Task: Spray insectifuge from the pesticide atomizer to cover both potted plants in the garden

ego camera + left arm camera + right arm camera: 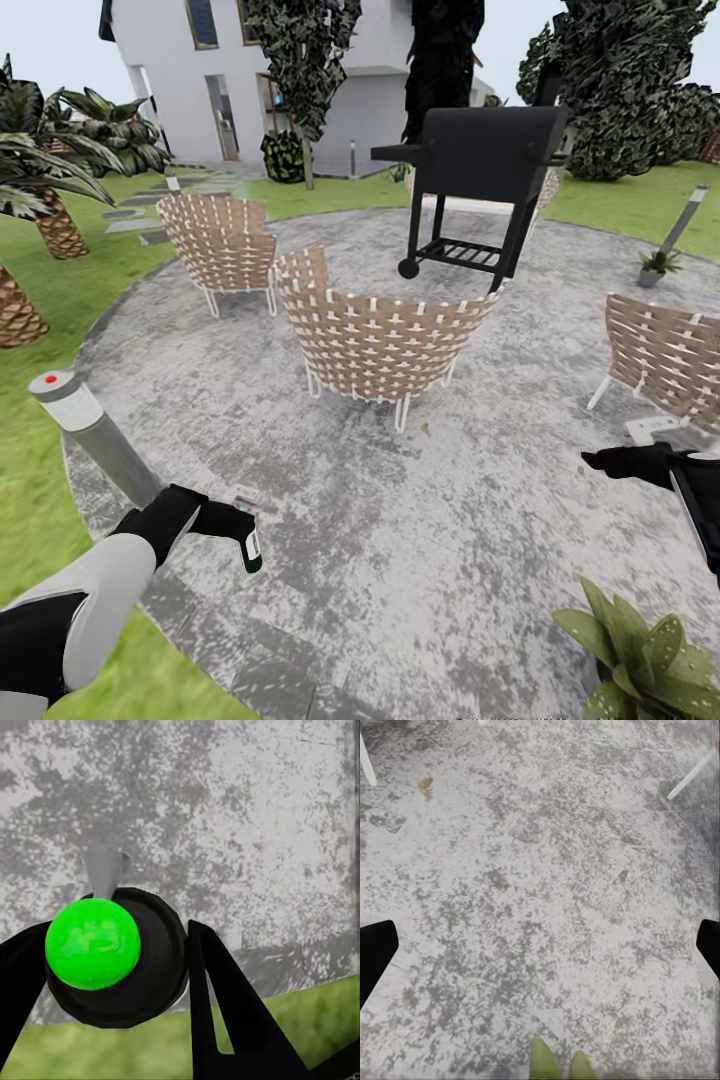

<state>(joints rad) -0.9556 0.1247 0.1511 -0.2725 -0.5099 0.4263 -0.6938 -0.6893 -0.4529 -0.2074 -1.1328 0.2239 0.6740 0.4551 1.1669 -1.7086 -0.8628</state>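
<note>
Presently the left gripper [243, 528] is clamped around the pesticide atomizer [251, 546], held above the paved patio [420, 520] near its lawn edge. The right gripper [598, 461] hangs spread wide, empty. One potted plant [640, 655] stands below it, another [657, 265] beside the far bollard.

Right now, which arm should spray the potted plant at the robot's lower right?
Left. Its end effector is shut on the pesticide atomizer, so it must swing across the patio toward the potted plant. The right end effector is nearer that plant but open and holds nothing.
</note>
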